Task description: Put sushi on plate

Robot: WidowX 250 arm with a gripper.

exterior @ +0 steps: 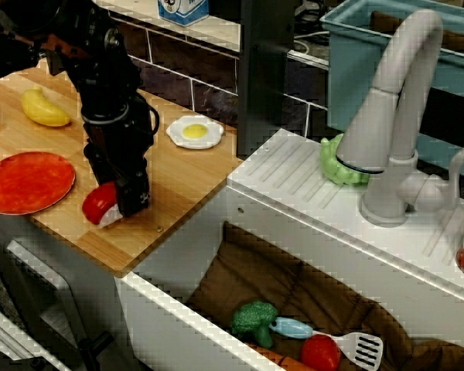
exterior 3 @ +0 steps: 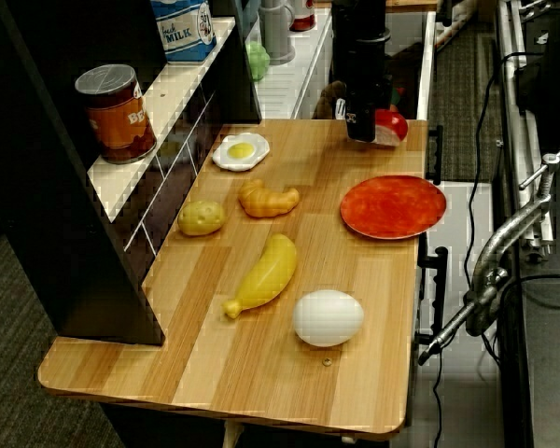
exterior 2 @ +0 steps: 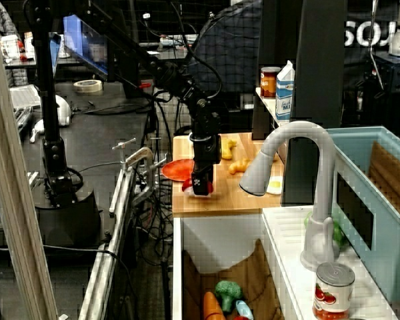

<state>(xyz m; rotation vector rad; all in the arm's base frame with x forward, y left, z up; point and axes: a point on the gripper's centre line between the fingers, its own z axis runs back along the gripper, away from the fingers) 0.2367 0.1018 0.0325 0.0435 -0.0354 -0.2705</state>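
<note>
Resting on the wooden desk (exterior: 178, 193), the small glossy red-topped, white-based toy sushi (exterior: 100, 204) sits just beside the flat round red-orange plate (exterior: 27, 182). The black gripper (exterior: 124, 202) touches it; finger closure cannot be determined.

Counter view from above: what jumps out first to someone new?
The black claw is down at the sushi near the wooden counter's front edge; whether it grips is unclear. The red plate lies bare beside it, apart from the sushi. Further along the counter lie a fried egg, croissant, potato, banana and white egg.
</note>
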